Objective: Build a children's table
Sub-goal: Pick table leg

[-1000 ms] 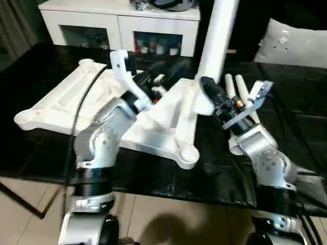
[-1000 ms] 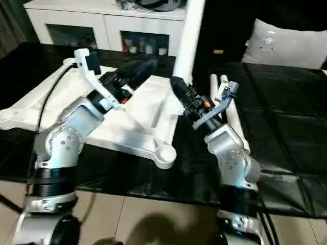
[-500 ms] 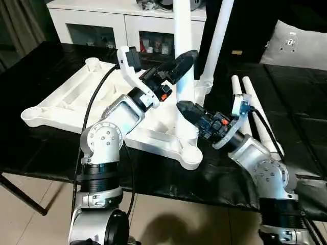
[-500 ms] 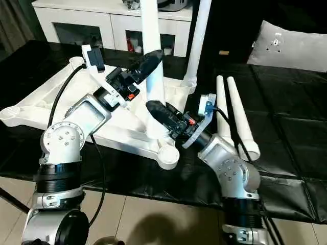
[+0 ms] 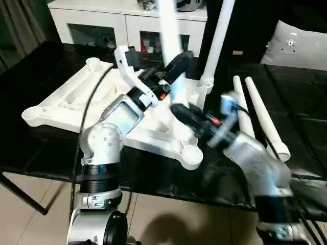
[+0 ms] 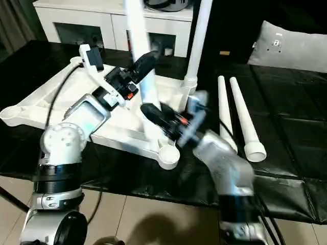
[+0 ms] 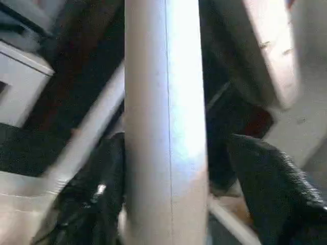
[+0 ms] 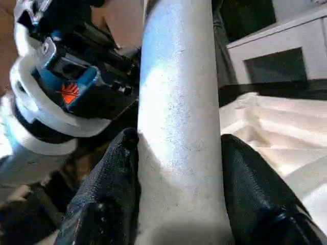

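Now my right gripper [image 8: 176, 204] clamps a white leg [image 6: 143, 87] standing on the upturned tabletop [image 5: 66, 97], tilted more than before; my left gripper [image 7: 179, 194] straddles it, 1 finger [image 7: 265, 184] apart.

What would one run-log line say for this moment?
right gripper: shut on leg | left gripper: around same leg | one leg socketed in tabletop | two legs lying
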